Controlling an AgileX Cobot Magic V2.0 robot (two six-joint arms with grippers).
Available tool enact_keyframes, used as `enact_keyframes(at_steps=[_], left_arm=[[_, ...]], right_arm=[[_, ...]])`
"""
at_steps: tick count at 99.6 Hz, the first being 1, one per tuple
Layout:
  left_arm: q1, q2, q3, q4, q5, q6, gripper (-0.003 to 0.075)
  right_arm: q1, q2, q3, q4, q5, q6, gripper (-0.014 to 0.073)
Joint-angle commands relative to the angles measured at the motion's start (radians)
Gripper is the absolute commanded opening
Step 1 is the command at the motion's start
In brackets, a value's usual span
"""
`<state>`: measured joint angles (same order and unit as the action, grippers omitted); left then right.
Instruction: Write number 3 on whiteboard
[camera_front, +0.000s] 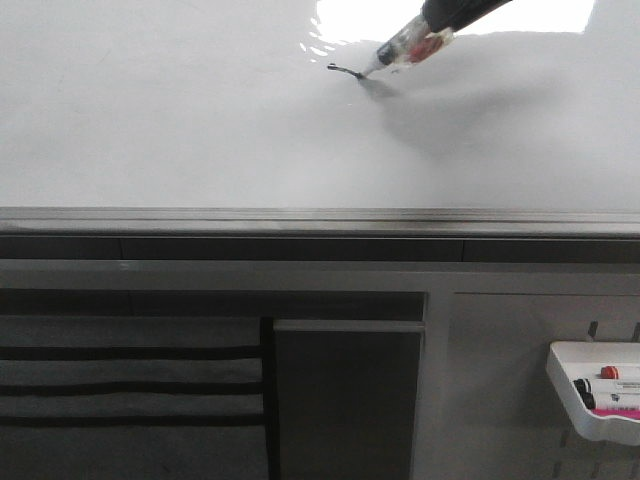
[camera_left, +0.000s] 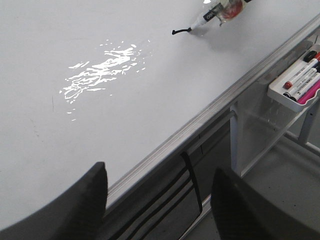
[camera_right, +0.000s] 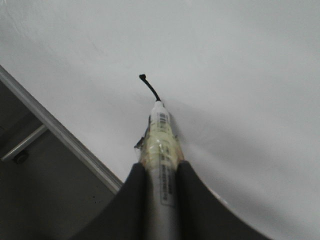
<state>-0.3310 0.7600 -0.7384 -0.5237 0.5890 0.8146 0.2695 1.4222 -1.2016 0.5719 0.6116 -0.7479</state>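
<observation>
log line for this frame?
right gripper: shut on marker | tip on whiteboard | short stroke drawn | left gripper: open

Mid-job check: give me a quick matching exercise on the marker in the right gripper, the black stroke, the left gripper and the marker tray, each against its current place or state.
Things:
1. marker
2. black stroke
3. left gripper
4. marker tray

States:
A. open, holding nothing
B. hung below the whiteboard rail, on the right
C. clamped in the right gripper, tip on the board
D. short curved line, not yet a 3

Pairs: 1-C, 2-D, 3-A, 4-B
</observation>
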Motion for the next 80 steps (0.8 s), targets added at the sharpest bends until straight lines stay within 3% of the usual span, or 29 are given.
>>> enact_keyframes(at_steps=[1,23,45,56,71,80], left_arm=[[0.004,0.001,-0.03,-0.026,-0.059,-0.009,0.0419],[0.004,0.001,-0.03,-0.026,-0.059,-0.009,0.0419],[0.004,0.001,-0.03,-0.026,-0.059,-0.009,0.0419],[0.004,0.001,-0.03,-0.026,-0.059,-0.009,0.0419],[0.004,0.001,-0.03,-0.026,-0.059,-0.009,0.0419],[0.004,0.001,-0.03,-0.026,-0.059,-0.009,0.0419]], right_arm=[[0.015,-0.019,-0.012,-0.006,-0.043,0.003,-0.0062],[0.069,0.034,-0.011,-0.008,-0.134,0.003,-0.0062],[0.005,0.008,0.023,-0.011,-0.005,0.003,-0.0062],[0.056,0.029,0.042,-0.004,-0.033,0.003,-0.0062],[0.13,0.071,0.024,-0.002,-0.175,0.003,-0.0062],[0.132,0.075,-0.003,-0.002,-0.131,0.003,-0.0062]])
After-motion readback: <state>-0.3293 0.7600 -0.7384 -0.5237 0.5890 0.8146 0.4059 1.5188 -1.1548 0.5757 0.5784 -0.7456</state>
